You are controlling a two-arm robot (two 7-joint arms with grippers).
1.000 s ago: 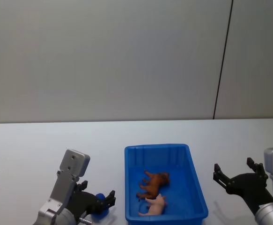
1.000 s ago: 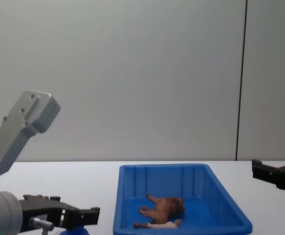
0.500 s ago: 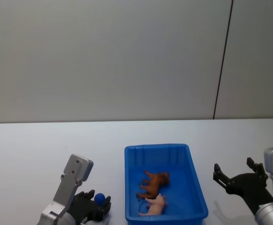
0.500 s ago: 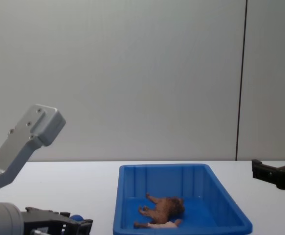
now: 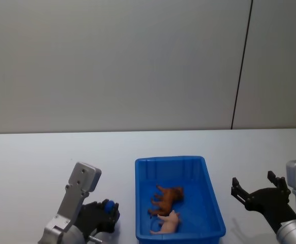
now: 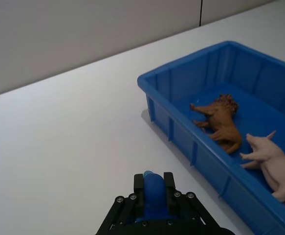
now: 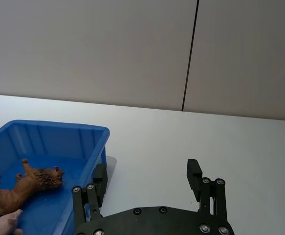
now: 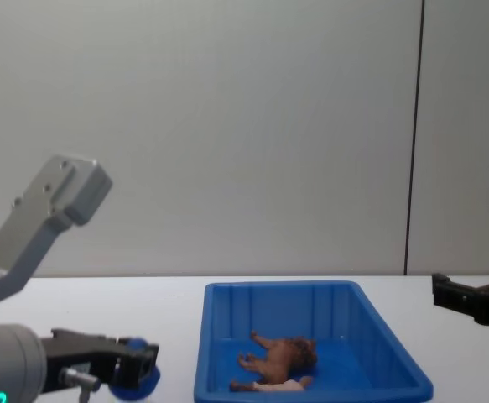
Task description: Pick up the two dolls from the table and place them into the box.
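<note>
Dark blue figure [image 6: 153, 196]: small, round-headed, pinched between the black fingers [image 6: 180, 205] of the left gripper [image 5: 106, 216]. In the head view it sits at the lower left of centre, just left of the box; in the chest view it shows at the lower left, held above the tabletop, its blue body [image 8: 135, 378] half hidden by the fingers.

Brown four-legged animal [image 5: 167, 199]: lying on its side on the box floor, mid-frame toward the bottom in the head view, legs pointing to the frame's left.

Pale pink pig [image 5: 169, 222]: lying on the box floor just below the brown animal in the head view, touching or nearly touching it, close to the near wall.

Box [image 5: 212, 208]: bright blue rectangular bin with sloping walls and a thick rim, at lower centre of the head and chest views, standing on the table.

Table [image 5: 36, 162]: plain white top, spanning the lower part of both body views.

Left gripper: lower left of the head view, beside the box's left wall, fingers closed onto the blue figure.

Right gripper [image 5: 253, 192]: lower right of the head view, well apart from the box's right wall, black fingers [image 7: 194, 172] spread wide, holding nothing.

Backdrop: grey wall [image 5: 112, 61] with a dark vertical seam [image 5: 241, 66] at upper right.
</note>
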